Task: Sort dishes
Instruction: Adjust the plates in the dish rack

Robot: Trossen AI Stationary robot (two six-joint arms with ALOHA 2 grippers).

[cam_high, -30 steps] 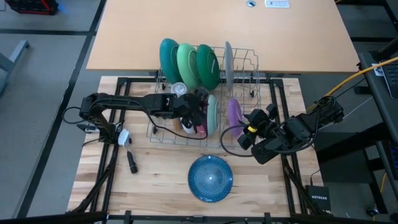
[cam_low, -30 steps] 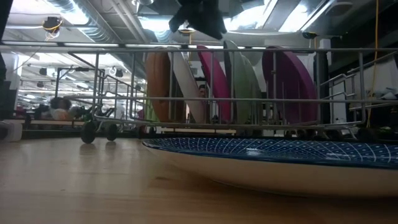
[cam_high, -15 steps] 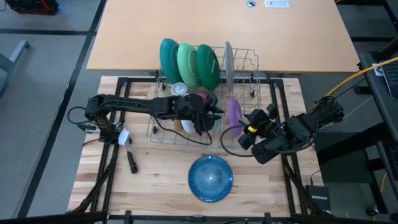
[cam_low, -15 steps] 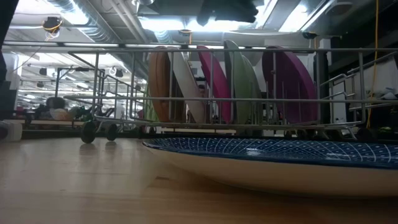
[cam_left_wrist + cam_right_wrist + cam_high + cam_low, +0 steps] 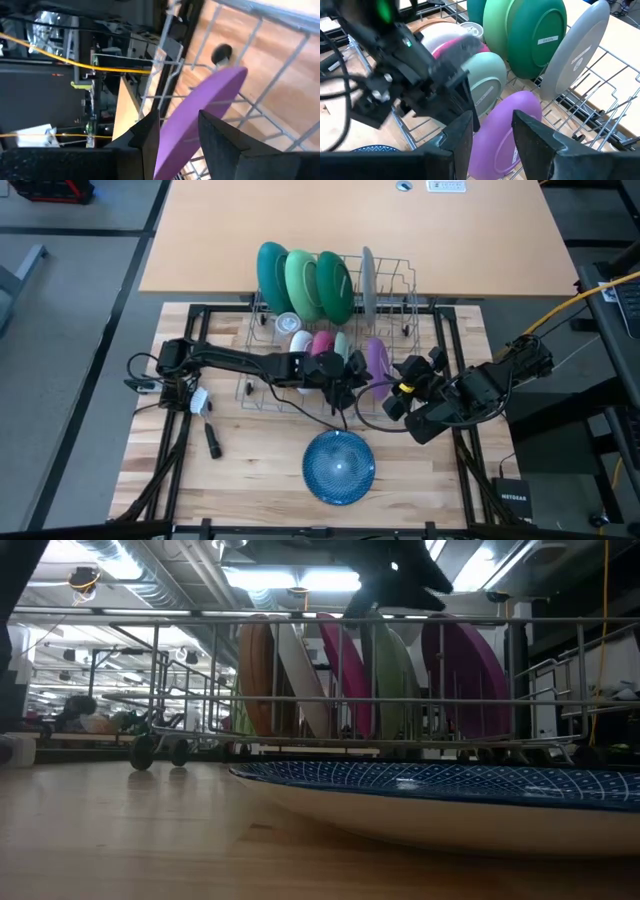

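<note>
Two arms are over the wooden desk (image 5: 250,450), and most of the dishes stand on edge in the wire rack (image 5: 400,280).

Going left to right in the overhead view: the left tool (image 5: 352,380) reaches across the front row of the rack, right by the purple plate (image 5: 376,360). In its wrist view its fingers (image 5: 220,137) sit partly open on either side of that plate's rim, the rim running up between them. I can't tell if they actually touch it.

In the back row a teal bowl (image 5: 270,275), a green bowl (image 5: 300,282) and a darker green bowl (image 5: 334,285) stand upright and packed together, with a thin grey plate (image 5: 367,275) edge-on just right of them. The front row has a white plate (image 5: 300,340), a pink plate (image 5: 322,342), a pale green plate (image 5: 341,343) and then the purple one, all upright with faces pointing sideways.

The blue patterned plate (image 5: 338,466) lies flat on the desk in front of the rack.

The right tool (image 5: 385,395) hovers just right of the purple plate, partly open, holding nothing.
</note>
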